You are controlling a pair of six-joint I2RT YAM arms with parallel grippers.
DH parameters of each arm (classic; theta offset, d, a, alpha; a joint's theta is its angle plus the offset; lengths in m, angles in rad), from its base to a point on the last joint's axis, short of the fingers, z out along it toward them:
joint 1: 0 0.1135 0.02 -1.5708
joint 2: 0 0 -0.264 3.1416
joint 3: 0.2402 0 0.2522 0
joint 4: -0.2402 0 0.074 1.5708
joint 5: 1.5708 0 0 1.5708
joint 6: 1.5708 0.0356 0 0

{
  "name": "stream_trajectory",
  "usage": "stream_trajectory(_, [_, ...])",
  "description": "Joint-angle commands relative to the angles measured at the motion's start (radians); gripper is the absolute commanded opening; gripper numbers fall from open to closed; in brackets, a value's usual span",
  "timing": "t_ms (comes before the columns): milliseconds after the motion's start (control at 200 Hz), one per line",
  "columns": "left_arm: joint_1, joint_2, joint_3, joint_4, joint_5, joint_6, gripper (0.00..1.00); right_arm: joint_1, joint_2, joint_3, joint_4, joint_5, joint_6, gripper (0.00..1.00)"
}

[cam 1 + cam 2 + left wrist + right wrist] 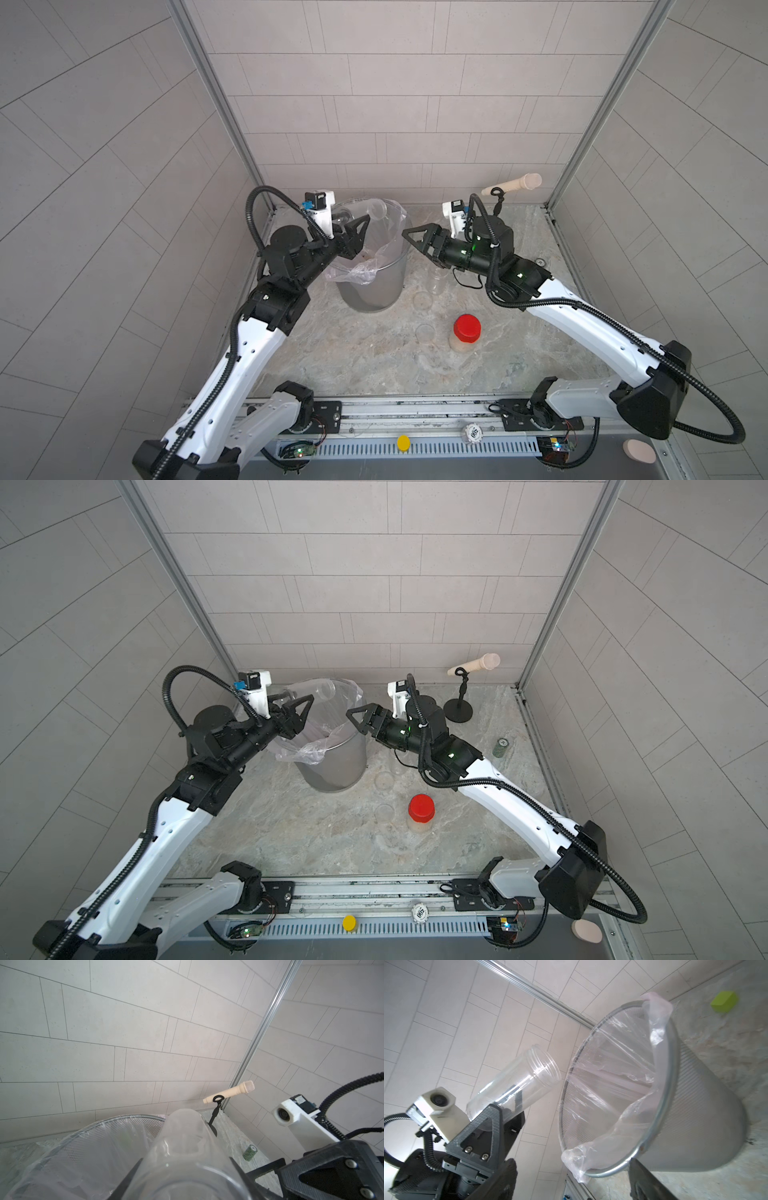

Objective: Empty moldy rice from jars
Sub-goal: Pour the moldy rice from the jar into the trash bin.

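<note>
My left gripper (365,221) is shut on an empty clear jar (376,210), held tilted with its open mouth over the lined metal bin (374,286). The left wrist view shows that jar (187,1147) between the fingertips (139,1164); in the right wrist view the jar (525,1078) holds no rice. My right gripper (415,245) hangs open beside the bin's right rim, nothing between its fingers. A red-lidded jar (466,332) with moldy rice (463,345) stands upright on the table. Another clear jar (437,282) stands lidless and looks empty under the right wrist.
Two clear round lids (423,300) (425,332) lie on the marble table between the bin and the red-lidded jar. A beige microphone on a black stand (511,185) is at the back right, a small green cylinder (502,747) near the right wall, and a lime block (724,1001) behind the bin.
</note>
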Motion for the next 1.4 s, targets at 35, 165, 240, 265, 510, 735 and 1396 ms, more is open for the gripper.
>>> stream_trajectory(35, [-0.003,-0.043,-0.065,0.26,0.002,-0.115,0.39,0.046,0.029,0.024,0.199,0.074,0.15,0.88])
stream_trajectory(165, [-0.002,-0.06,-0.126,0.351,0.022,-0.164,0.39,0.069,0.087,0.036,0.326,0.057,0.237,0.88])
stream_trajectory(240, [-0.003,-0.071,-0.156,0.405,0.029,-0.189,0.39,0.077,0.119,0.054,0.361,0.051,0.272,0.88])
stream_trajectory(265, [-0.002,-0.074,-0.164,0.42,0.03,-0.197,0.39,0.079,0.128,0.059,0.374,0.053,0.28,0.88])
stream_trajectory(510, [-0.003,-0.099,-0.218,0.499,0.078,-0.243,0.38,0.081,0.19,0.114,0.416,0.071,0.329,0.89])
stream_trajectory(735, [-0.002,-0.107,-0.264,0.516,0.104,-0.278,0.37,0.079,0.25,0.168,0.51,0.048,0.383,0.89])
stream_trajectory(1396, [-0.01,-0.116,-0.33,0.574,0.159,-0.321,0.37,0.082,0.331,0.2,0.557,0.015,0.43,0.76])
